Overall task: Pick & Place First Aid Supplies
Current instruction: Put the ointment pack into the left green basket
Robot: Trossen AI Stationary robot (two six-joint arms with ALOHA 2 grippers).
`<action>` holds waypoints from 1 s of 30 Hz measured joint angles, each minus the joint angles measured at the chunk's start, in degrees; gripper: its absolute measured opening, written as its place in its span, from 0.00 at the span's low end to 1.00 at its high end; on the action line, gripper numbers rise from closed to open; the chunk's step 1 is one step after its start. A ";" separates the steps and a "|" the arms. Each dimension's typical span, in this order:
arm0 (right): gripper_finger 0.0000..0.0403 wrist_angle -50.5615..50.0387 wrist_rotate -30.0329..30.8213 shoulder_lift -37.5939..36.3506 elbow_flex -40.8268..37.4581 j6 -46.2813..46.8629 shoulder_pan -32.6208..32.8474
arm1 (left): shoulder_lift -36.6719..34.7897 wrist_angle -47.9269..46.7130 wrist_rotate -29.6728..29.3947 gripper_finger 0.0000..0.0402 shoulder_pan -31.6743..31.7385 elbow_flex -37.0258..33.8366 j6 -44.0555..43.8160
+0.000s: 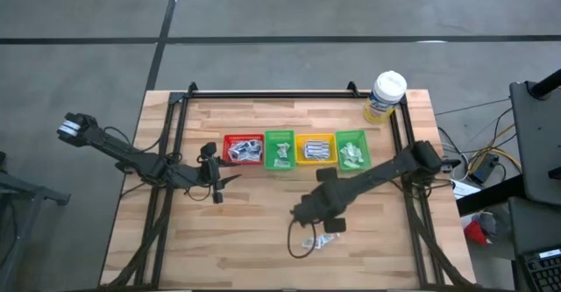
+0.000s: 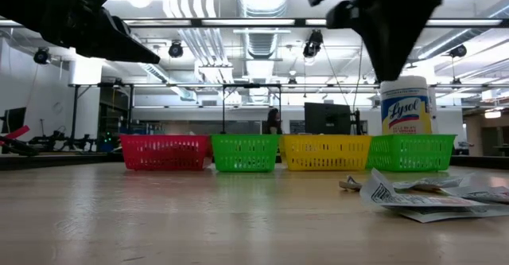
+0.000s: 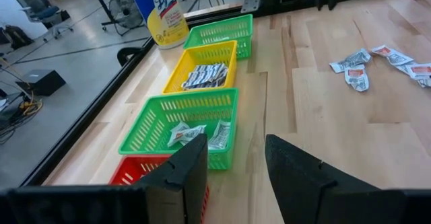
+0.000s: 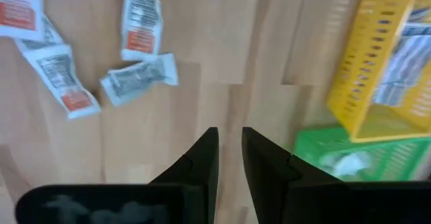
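Several white first aid packets (image 1: 321, 239) lie loose and flat on the wooden table near its front, also seen in the low view (image 2: 421, 195) and the right wrist view (image 4: 138, 78). My right gripper (image 1: 307, 211) hangs above the table just beyond them, pointing down. Its fingers (image 4: 229, 158) stand a narrow gap apart with nothing between them. My left gripper (image 1: 216, 176) waits open (image 3: 232, 158) in the air, left of the red bin (image 1: 243, 148). More packets lie inside the bins.
Red, green (image 1: 280, 149), yellow (image 1: 316, 148) and green (image 1: 352, 150) bins stand in a row across the table's middle. A white-capped bottle with a yellow label (image 1: 386, 95) stands at the far right corner. Bare wood lies in front of the bins, left of the packets.
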 joint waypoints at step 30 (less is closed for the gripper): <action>0.32 31.41 -9.46 -13.92 -28.34 38.90 1.87 | 0.00 -0.02 -0.11 0.38 0.00 -0.04 -0.09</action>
